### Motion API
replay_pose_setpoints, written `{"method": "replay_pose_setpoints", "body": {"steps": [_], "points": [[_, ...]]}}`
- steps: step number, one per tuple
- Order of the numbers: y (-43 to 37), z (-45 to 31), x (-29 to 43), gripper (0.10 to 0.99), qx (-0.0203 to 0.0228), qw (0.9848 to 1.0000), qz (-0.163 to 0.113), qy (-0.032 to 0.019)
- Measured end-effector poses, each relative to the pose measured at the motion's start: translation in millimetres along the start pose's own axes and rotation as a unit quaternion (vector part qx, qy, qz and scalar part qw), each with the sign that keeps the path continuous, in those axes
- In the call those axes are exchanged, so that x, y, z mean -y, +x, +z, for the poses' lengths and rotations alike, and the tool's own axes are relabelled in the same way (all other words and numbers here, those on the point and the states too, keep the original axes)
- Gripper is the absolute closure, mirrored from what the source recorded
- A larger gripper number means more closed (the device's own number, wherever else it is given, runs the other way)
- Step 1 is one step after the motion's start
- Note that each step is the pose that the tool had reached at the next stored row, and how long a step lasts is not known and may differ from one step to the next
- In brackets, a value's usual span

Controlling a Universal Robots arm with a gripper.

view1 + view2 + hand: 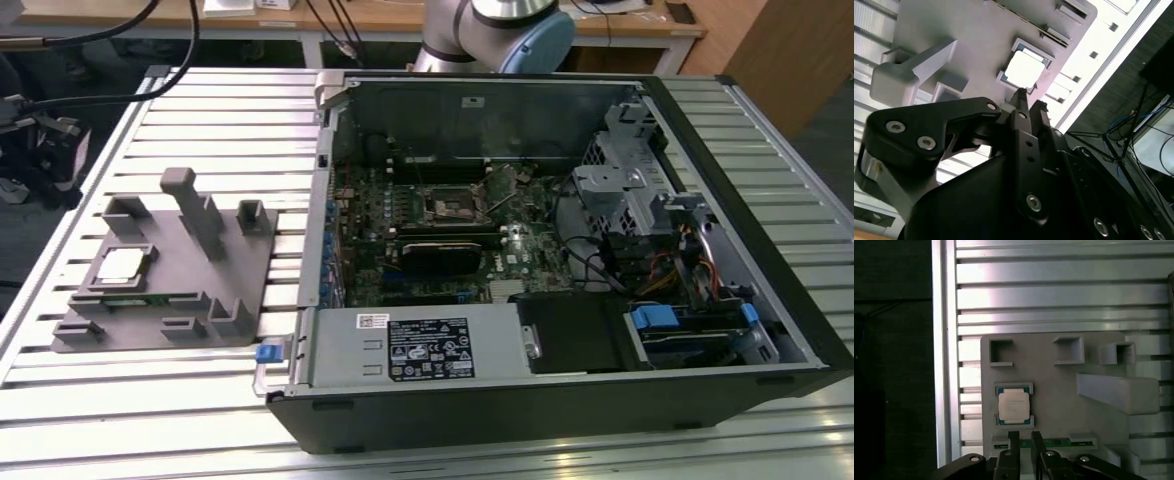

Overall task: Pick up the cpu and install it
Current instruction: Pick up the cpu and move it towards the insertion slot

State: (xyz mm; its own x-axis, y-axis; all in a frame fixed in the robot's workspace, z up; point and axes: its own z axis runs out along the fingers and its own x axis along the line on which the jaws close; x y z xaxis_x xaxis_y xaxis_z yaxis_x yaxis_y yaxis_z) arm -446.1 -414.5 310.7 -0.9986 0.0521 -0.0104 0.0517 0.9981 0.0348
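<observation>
The cpu is a small square chip with a silvery top. It lies flat in a recess of the grey holder plate, and it also shows in the second wrist view and the exterior view. My gripper hovers above the plate, just off one edge of the cpu and not touching it. In both wrist views its two thin black fingers are drawn close together with nothing between them; in the second wrist view my gripper points at the chip.
An open computer case lies at the exterior view's right, with the dark square socket on its motherboard. Grey posts and blocks rise from the holder plate. The slatted metal table ends just past the plate.
</observation>
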Motion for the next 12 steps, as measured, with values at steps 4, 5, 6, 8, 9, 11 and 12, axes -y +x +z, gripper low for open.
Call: {"method": "replay_pose_setpoints", "body": {"steps": [4,5,6,8,9,11,12], "points": [[0.0,5.7,0.8,0.737,-0.0025,1.0,-0.001,0.0017],[0.0,7.1,1.0,0.678,-0.0029,1.0,-0.001,0.0022],[0.0,8.7,1.2,0.678,-0.0031,1.0,-0.001,0.0026],[0.0,11.7,1.4,0.561,-0.0031,1.0,-0.002,0.0033],[0.0,13.1,1.5,0.561,-0.0031,1.0,-0.002,0.0036],[0.0,15.7,1.7,0.502,-0.0031,1.0,-0.002,0.0042],[0.0,16.5,1.8,0.439,-0.0031,1.0,-0.003,0.0044]]}}
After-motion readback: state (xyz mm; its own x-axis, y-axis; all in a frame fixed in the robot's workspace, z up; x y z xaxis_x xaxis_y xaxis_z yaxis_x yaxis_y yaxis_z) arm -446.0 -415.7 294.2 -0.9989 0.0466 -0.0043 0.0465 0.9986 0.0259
